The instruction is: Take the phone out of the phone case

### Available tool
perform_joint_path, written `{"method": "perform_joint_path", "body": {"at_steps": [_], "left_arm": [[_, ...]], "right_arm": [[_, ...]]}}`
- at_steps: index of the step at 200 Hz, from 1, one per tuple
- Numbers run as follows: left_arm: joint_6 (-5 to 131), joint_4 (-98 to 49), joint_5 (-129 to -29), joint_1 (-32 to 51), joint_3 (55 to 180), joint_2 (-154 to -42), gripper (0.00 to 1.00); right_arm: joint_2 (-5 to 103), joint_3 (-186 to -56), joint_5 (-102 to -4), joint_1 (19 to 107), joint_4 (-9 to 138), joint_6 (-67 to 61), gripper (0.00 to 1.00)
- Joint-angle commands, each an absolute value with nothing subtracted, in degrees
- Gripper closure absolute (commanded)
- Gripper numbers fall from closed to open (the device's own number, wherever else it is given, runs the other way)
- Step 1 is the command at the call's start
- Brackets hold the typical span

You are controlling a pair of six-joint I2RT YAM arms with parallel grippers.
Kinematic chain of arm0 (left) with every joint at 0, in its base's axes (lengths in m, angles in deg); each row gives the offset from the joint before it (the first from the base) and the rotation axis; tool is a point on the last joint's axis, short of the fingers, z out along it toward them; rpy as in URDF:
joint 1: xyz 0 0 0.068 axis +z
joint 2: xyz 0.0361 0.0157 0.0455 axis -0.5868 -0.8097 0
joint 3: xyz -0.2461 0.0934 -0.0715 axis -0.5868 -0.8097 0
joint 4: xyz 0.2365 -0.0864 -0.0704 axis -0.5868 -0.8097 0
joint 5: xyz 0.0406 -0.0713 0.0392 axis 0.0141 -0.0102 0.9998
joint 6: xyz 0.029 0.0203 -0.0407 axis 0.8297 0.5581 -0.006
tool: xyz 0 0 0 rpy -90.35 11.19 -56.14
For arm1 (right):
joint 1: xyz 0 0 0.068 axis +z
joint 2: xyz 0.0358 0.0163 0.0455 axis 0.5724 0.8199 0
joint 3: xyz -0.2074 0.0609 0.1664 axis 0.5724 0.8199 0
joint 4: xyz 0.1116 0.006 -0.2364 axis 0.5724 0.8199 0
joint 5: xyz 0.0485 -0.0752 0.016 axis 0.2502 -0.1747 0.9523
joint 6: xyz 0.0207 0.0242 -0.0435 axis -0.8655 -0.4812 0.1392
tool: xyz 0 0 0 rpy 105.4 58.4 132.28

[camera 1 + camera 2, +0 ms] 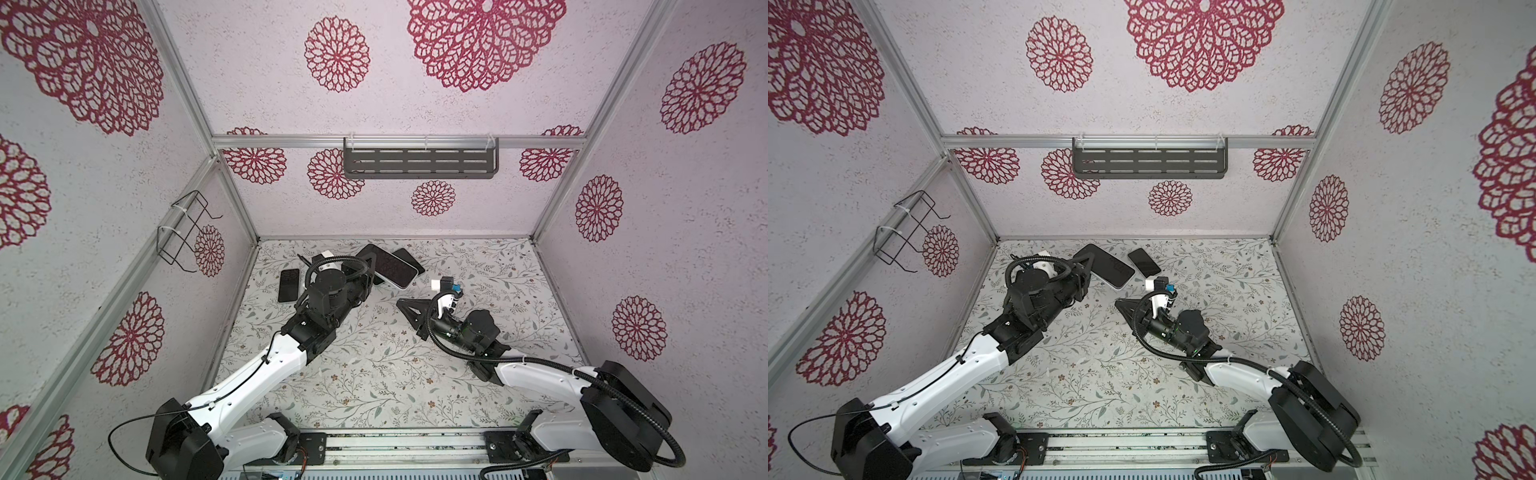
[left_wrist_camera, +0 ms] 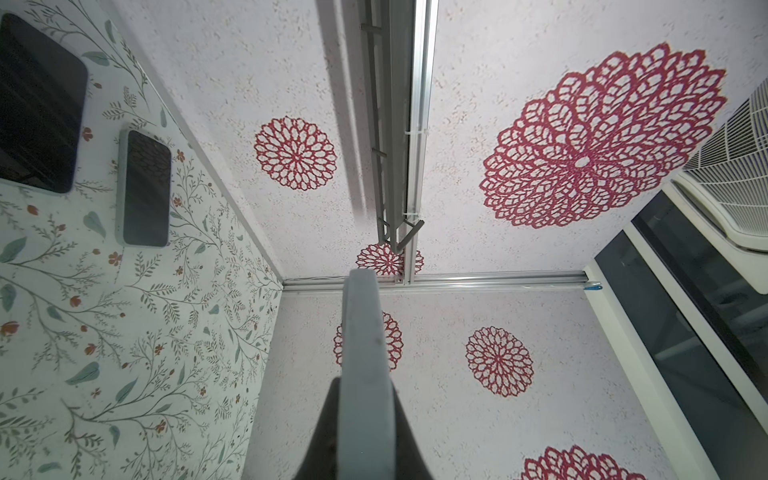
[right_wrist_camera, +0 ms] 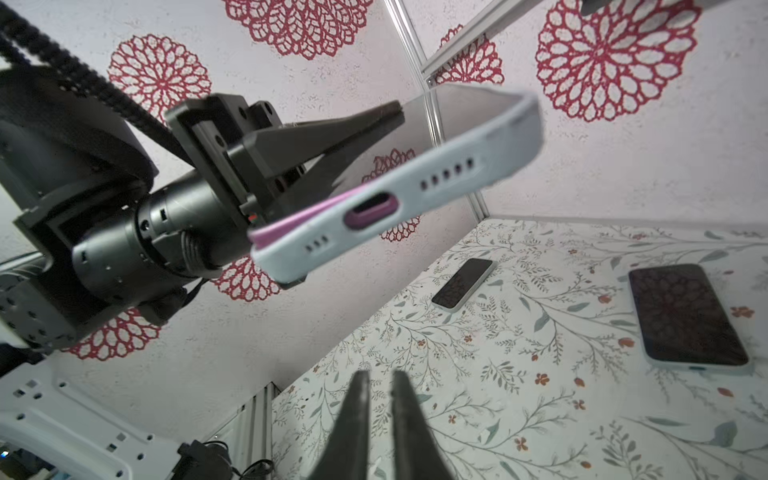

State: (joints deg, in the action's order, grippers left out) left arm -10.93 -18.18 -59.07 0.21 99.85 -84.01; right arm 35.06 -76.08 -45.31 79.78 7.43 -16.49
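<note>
Nothing legible anywhere. No lettering, brand, number or sign readable on the grey phone case (image 3: 436,183) at mid frame, nor on the dark screen of the large phone (image 3: 685,316) at right, nor on the small phone (image 3: 463,282) just below centre

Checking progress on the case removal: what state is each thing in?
phone case: held off the table.
pink phone: inside the case, edge exposed at one corner.
left tool: shut on the phone case.
right tool: slightly open, empty.
phone beside left arm: flat, screen dark.
phone behind case: flat, screen dark.
</note>
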Motion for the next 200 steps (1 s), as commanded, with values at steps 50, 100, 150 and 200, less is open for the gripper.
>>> {"method": "perform_joint_path", "body": {"at_steps": [50, 100, 150, 200], "left_arm": [[8.2, -21.8, -96.2, 13.7, 113.6, -89.0, 1.0], [35.2, -42.1, -114.6, 15.5, 126.1, -92.5, 1.0], [43.6, -50.0, -120.2, 17.2, 133.0, -94.6, 1.0], [48.8, -52.5, -123.9, 16.3, 135.3, -95.3, 1.0]], "right_arm": [[20.2, -71.7, -28.9, 68.6, 17.1, -22.3, 0.23], [16.5, -83.1, -19.2, 67.2, 39.7, -13.6, 0.2], [19.6, -88.7, -14.1, 67.4, 48.5, -8.2, 0.22], [23.6, -90.8, -10.0, 68.5, 43.7, -10.3, 0.24]]}}
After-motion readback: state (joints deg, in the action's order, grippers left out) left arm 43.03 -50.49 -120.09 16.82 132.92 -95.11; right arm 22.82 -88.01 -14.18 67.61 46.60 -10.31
